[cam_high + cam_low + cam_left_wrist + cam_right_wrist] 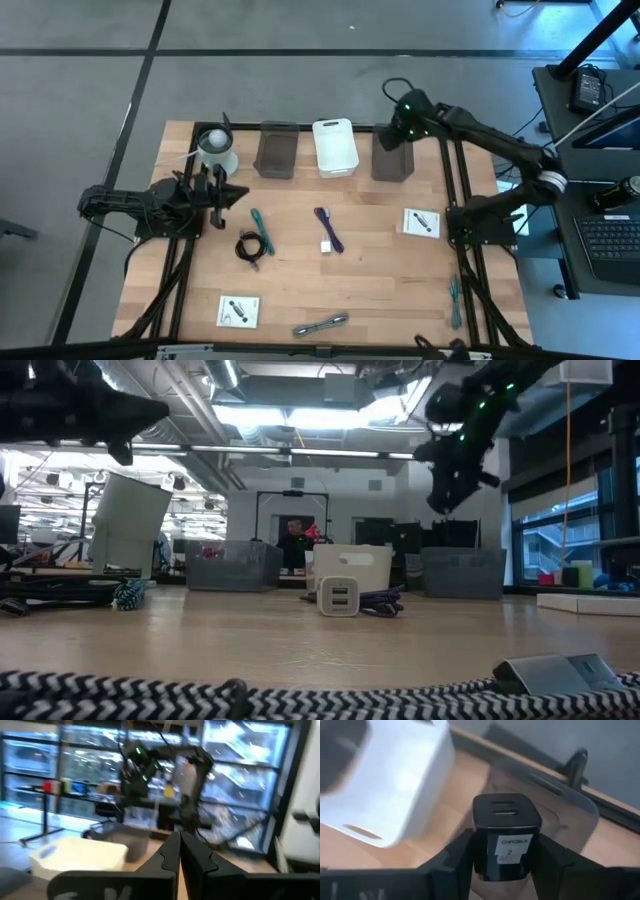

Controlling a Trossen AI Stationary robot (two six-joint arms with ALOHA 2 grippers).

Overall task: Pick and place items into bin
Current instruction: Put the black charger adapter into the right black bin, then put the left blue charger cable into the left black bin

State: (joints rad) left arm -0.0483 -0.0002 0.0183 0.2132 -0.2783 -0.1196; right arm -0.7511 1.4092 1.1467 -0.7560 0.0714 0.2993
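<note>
My right gripper (396, 134) hovers over the rightmost dark bin (392, 160) at the table's far edge, shut on a black charger cube (506, 827). My left gripper (236, 193) is shut and waits above the table's left side, near the pale cup with a ball (215, 150). Lying flat on the table are a teal tool (260, 228), a coiled black cable (252, 246), a purple strap (328, 228), a white cube (326, 246), two white cards (421, 222) (239, 311), a grey metal tool (320, 324) and another teal tool (455, 300). My right gripper pinches the black charger cube between its two fingers (462, 855), which press on two opposite side faces. The labelled face (509, 849) shows between them. The cube is lifted clear, above the dark bin's open top (555, 805).
A white bin (335, 147) and a second dark bin (276, 150) stand in a row with the rightmost one along the far edge. A desk with a laptop (605, 240) stands off the table's right side. Bare wood shows in the table's middle.
</note>
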